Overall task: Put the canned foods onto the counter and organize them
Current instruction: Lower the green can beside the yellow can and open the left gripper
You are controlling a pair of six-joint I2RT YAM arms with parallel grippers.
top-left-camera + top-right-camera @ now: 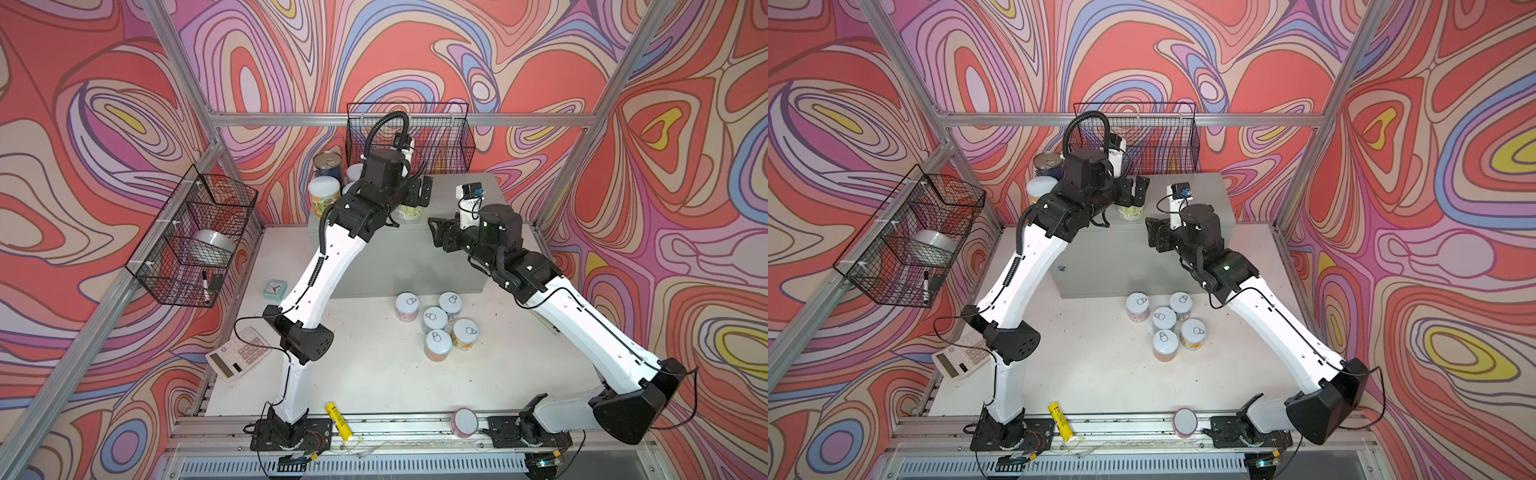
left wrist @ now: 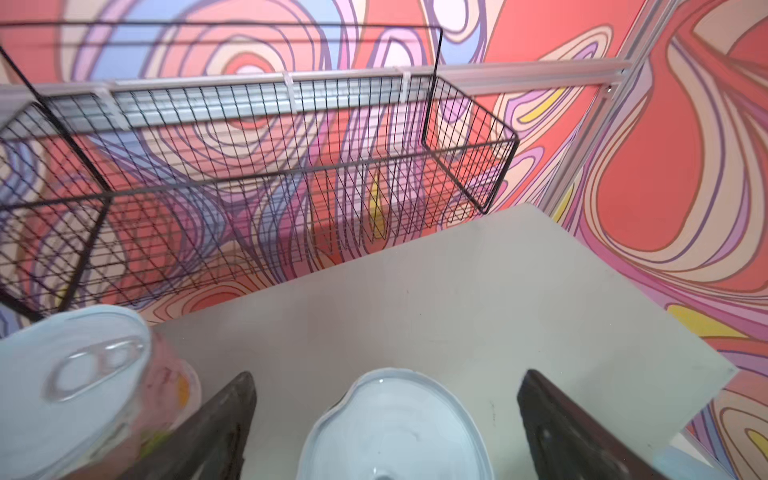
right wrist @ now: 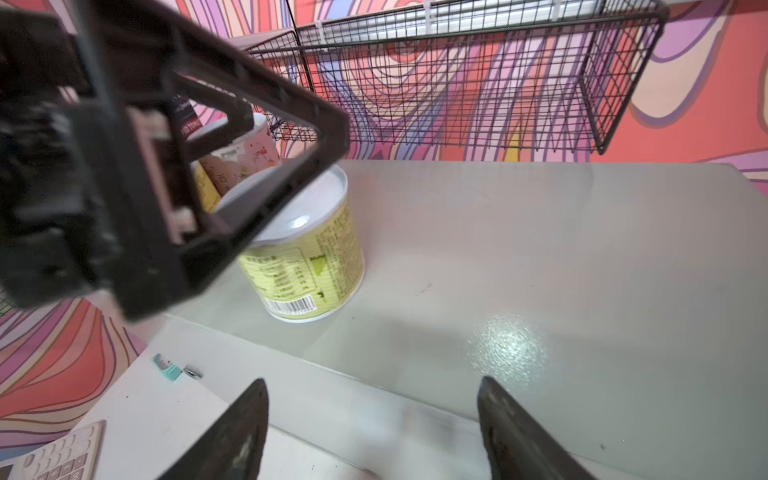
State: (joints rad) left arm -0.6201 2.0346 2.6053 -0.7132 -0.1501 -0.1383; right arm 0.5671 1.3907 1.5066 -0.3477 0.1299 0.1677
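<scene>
Dark fingers point(image 2: 224, 419) of the left gripper point(image 2: 386, 376) fill the near edge of the left wrist view. They are spread wide, with the white lid of a green-labelled can point(image 2: 395, 432) between them and a gap on each side, so nothing is pinched. That can stands upright on the counter point(image 1: 444, 191), near its front edge and left of its middle. The right gripper point(image 3: 372, 380) hovers at the counter's front edge, to the right of that can, with its jaws parted and empty.

A pink-labelled can point(image 2: 83, 374) stands just beside the green one. A bare-metal-topped can point(image 1: 328, 160) shows at the counter's far left corner. Five pull-tab cans point(image 1: 434, 320) stand clustered on the white tabletop point(image 1: 374, 374), in front of the counter.

These cans look rigid and, if full, fairly heavy. Their glossy labels are probably slippery. They are likely best gripped across the round wall at mid-height, clear of the lid rim and pull-tab. They look wide for the jaws, which would have to open nearly fully.

In both top views the left arm hides part of the group of cans at the counter's left end. Whether any of them touch is unclear. Label text is too blurred to read.
</scene>
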